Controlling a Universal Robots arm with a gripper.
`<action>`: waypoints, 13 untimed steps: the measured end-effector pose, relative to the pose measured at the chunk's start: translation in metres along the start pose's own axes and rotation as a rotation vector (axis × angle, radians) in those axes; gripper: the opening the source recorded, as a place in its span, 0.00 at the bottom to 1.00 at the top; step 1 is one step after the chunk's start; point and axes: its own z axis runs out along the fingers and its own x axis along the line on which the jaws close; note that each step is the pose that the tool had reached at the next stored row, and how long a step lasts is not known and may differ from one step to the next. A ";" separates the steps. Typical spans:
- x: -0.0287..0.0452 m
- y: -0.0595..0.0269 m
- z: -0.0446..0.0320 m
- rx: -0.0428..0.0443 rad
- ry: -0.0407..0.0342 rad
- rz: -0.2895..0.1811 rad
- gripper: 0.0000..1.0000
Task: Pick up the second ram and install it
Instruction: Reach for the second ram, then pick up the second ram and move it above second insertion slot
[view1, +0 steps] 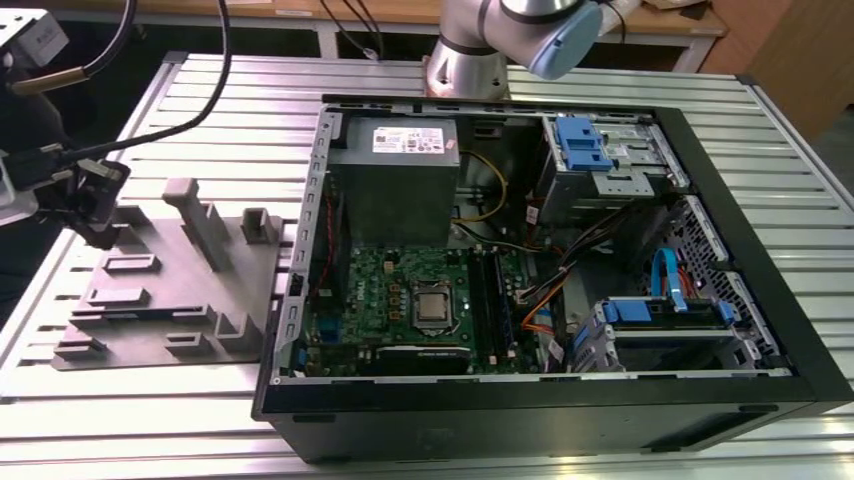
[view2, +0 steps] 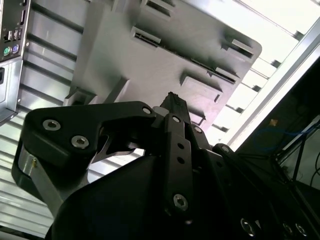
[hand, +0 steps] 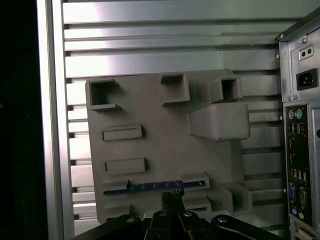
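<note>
The bench (view1: 200, 90) carries the open computer case (view1: 534, 425) and, at the exterior view's left of it, the grey tray (view1: 147, 335). My claw (view1: 91, 215) hangs over the tray's left side in the exterior view, well apart from the case. It is closed. In the first wrist view the second ram (hand: 150, 187) stands on edge in a tray slot, a thin blue line just beside my claw. I judge the task barely begun: the ram is not yet lifted, and the carry and the seating in the motherboard (view1: 400, 300) are left.
</note>
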 end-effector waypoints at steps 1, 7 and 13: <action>0.0002 -0.0015 0.0006 0.0000 0.0002 0.000 0.07; 0.0010 -0.0073 0.0036 0.0002 0.0015 0.000 0.07; 0.0011 -0.0086 0.0037 0.0002 0.0014 0.000 0.07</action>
